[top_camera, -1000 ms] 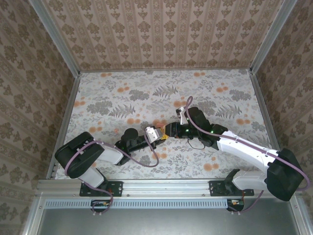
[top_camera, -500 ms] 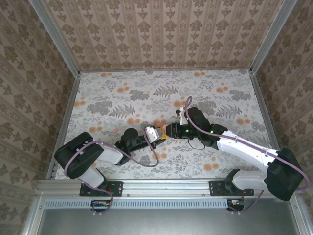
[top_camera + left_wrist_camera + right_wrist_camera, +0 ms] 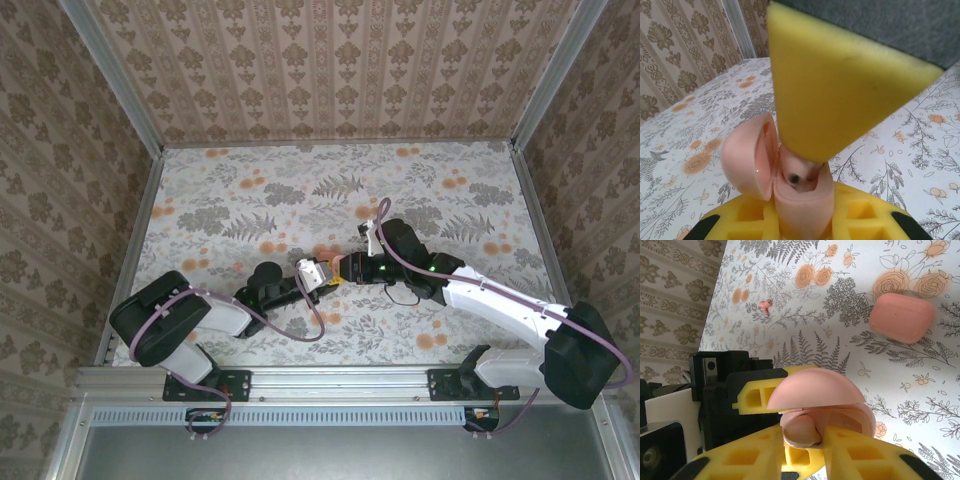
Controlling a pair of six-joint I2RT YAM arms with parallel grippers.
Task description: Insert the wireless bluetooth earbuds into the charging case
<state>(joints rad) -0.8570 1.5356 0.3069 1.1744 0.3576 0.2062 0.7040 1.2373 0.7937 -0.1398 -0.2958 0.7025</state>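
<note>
The left gripper (image 3: pixel 803 222) had its yellow, hollow-celled fingers (image 3: pixel 752 215) closed tight on the body of the small coral-pink plastic charging case (image 3: pixel 805 202), which was smooth and rounded. The case's domed hinged lid (image 3: pixel 747 160) stood swung open to one side, its inner face glossy.

The right gripper (image 3: pixel 802 447) reached into the case's open mouth. Its wedge-shaped yellow fingers (image 3: pixel 840 445) stood partly open, reaching for a tiny glossy red-pink earbud (image 3: pixel 801 430) at the rim of the case's well. In the left wrist view a small dark spot showed on the pink part inside the case. In the top view the two grippers met tip to tip near the middle of the table.

A second earbud (image 3: pixel 765 305) of the same red-pink lay on the matte, floral-printed tablecloth (image 3: pixel 920 385), well apart from the case. A closed, smooth coral-pink pod (image 3: pixel 901 317) with rounded corners also lay flat on the cloth, apart from both grippers.
</note>
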